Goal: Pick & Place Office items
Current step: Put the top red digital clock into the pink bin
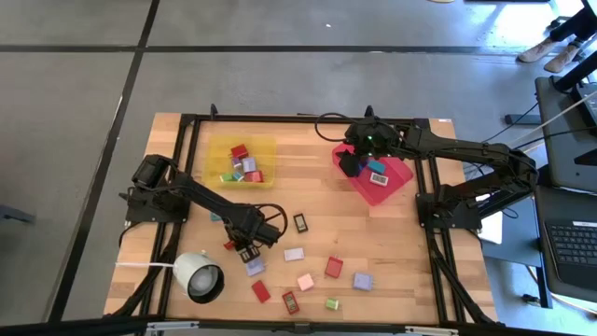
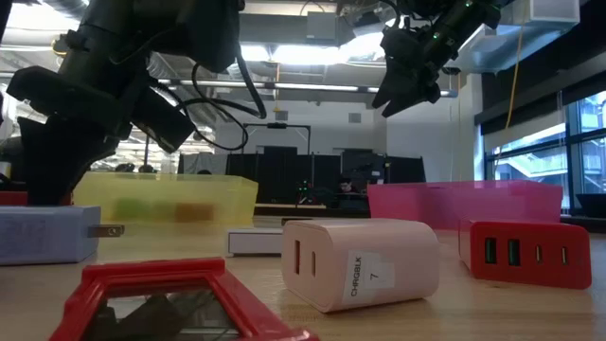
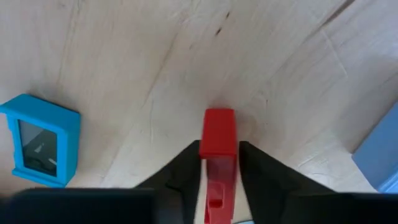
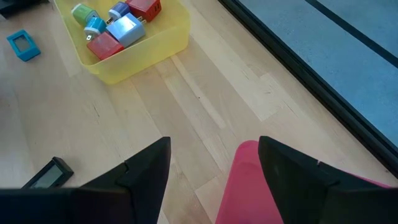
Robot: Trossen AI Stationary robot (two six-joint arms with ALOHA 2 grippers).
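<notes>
My left gripper (image 1: 241,245) (image 3: 219,148) points down at the near-left part of the table, shut on a small red block (image 1: 229,245) (image 3: 219,127). A teal frame-like block (image 3: 40,140) lies on the wood beside it. My right gripper (image 1: 353,161) (image 4: 214,142) (image 2: 409,90) hangs open and empty above the red tray (image 1: 396,182), which holds a few blocks. More blocks lie flat on the near half of the table: white (image 1: 294,253), pink (image 1: 305,281), red (image 1: 333,267), lilac (image 1: 363,280), green (image 1: 331,303) and black (image 1: 300,222). My left gripper pinches the red block between its two fingers (image 3: 189,163), which come from above and point down. They sit on the block's two long sides (image 3: 219,152), and its far end sticks out past the fingertips. Whether the block rests on the wood or hangs just clear, I cannot tell.
The yellow tray (image 1: 215,145) (image 4: 168,37) at the far left-centre holds several blocks. A white round lamp-like object (image 1: 201,275) sits by the near-left corner. A black frame runs along the table's edges. Bare wood lies between the two trays.
</notes>
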